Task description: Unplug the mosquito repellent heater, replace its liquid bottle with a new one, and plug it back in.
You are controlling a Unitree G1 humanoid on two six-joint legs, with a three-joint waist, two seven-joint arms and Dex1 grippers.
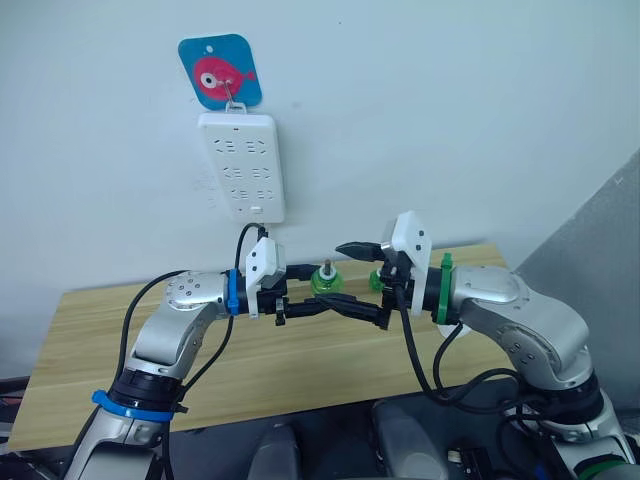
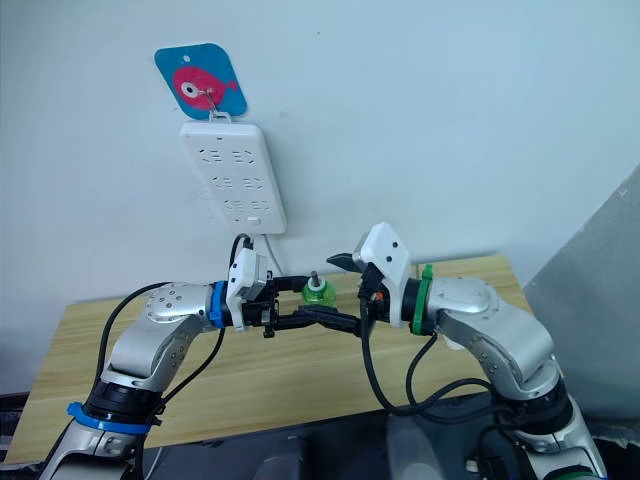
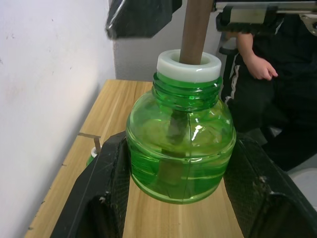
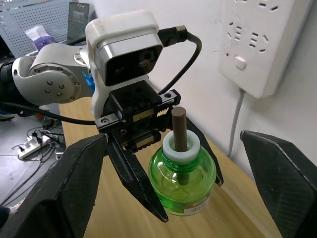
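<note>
A green bottle [image 4: 182,186] with a white collar and a brown wick is held upright in the left gripper [image 4: 166,196], the two black fingers pinching its body from either side above the rear part of the wooden worktop [image 1: 250,370], in front of the wall. The right gripper [image 1: 362,280] is held just beside the bottle, facing the left one, with its fingers [image 4: 59,188] spread wide on either side and touching nothing.

Above, a white power strip [image 1: 242,165] hangs on the wall from a hook on a blue card with a pink fish [image 1: 220,70], and a cable runs down from it. The mosquito repellent heater cannot be made out, so where it is cannot be told. A second green object [image 1: 378,280] is seen just behind the right gripper near the rear edge of the worktop; whether it is another bottle cannot be told.

The step in hand is judged to be the bottle exchange, with a bottle carried free of the heater. The next move is likely to call for the bottle being kept upright and the right gripper closing on it before the left one lets go.

Counted: one bottle held, one further green object, one power strip, two grippers. A person's hand and dark sleeve [image 3: 257,64] are seen in the left wrist view
</note>
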